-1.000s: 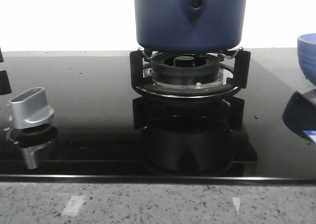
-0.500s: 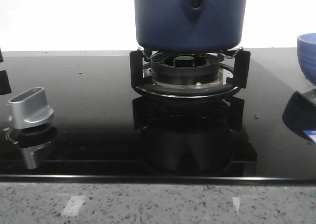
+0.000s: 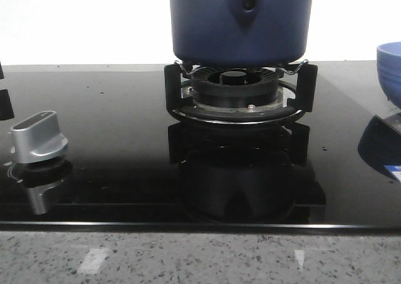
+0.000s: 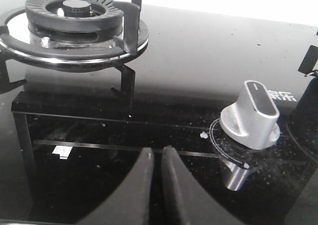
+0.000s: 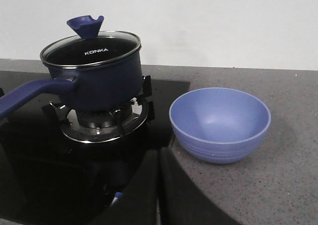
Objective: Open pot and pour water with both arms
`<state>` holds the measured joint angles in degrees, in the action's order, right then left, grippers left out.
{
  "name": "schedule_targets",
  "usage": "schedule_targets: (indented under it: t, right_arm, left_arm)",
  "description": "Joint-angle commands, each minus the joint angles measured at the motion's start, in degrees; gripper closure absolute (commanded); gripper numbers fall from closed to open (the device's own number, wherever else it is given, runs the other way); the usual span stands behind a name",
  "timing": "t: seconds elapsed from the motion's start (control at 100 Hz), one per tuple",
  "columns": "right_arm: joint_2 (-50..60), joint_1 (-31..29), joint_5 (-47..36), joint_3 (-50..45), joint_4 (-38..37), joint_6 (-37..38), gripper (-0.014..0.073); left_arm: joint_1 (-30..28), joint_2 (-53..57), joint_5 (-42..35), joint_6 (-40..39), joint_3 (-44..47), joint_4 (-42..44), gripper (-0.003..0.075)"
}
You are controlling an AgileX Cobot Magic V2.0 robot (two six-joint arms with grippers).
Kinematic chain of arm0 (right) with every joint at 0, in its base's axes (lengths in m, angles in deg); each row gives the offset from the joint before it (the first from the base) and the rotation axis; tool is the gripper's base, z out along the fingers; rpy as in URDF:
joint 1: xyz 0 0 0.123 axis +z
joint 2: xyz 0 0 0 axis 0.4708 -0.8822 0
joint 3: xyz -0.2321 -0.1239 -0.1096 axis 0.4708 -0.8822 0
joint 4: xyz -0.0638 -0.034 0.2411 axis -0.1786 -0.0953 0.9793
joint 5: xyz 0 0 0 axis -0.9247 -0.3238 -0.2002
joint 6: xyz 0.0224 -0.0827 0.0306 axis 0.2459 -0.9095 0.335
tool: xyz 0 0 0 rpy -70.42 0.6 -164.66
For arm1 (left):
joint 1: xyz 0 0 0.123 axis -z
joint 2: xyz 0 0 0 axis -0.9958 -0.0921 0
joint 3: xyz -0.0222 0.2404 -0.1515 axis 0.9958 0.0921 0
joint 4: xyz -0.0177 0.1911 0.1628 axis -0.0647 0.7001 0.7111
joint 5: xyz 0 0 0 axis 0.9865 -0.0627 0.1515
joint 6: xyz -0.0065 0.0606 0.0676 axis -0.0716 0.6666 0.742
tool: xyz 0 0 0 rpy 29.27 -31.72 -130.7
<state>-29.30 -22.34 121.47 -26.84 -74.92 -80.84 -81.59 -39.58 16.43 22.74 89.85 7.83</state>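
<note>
The pot (image 5: 92,76) sits on the burner (image 3: 235,86), its glass lid (image 5: 90,47) on, contents unseen. Opening calls for a centred pinch on the lid's blue knob (image 5: 85,25) and a straight lift. The empty bowl (image 5: 220,123) waits just beside the stove. Left hand (image 4: 155,158) and right hand (image 5: 159,160) have fingers together, holding nothing, well short of it.

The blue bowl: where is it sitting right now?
The blue bowl stands on the grey countertop just off the hob's right edge, to the right of the pot on its burner; the front view catches only its rim at far right.
</note>
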Motion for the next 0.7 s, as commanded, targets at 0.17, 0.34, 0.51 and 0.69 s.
schedule_targets:
  t: [0.17, 0.34, 0.51, 0.69]
  right_arm:
    - [0.29, -0.83, -5.77, -3.42, -9.88, 1.13, 0.0663]
    - [0.29, -6.13, -23.81, -15.04, -9.88, 6.76, 0.0663]
    - [0.29, -12.89, -45.7, -29.51, -8.51, 6.86, 0.0663]
    - [0.29, -13.37, -48.01, -37.45, -8.51, 8.24, 0.0663]
  left_arm:
    - [0.38, 1.43, -2.02, -0.5, 1.83, -1.09, 0.074]
    - [0.38, 1.43, -2.02, -0.5, 1.83, -1.09, 0.074]
    - [0.38, 1.43, -2.02, -0.5, 1.83, -1.09, 0.074]
    - [0.38, 1.43, -2.02, -0.5, 1.83, -1.09, 0.0741]
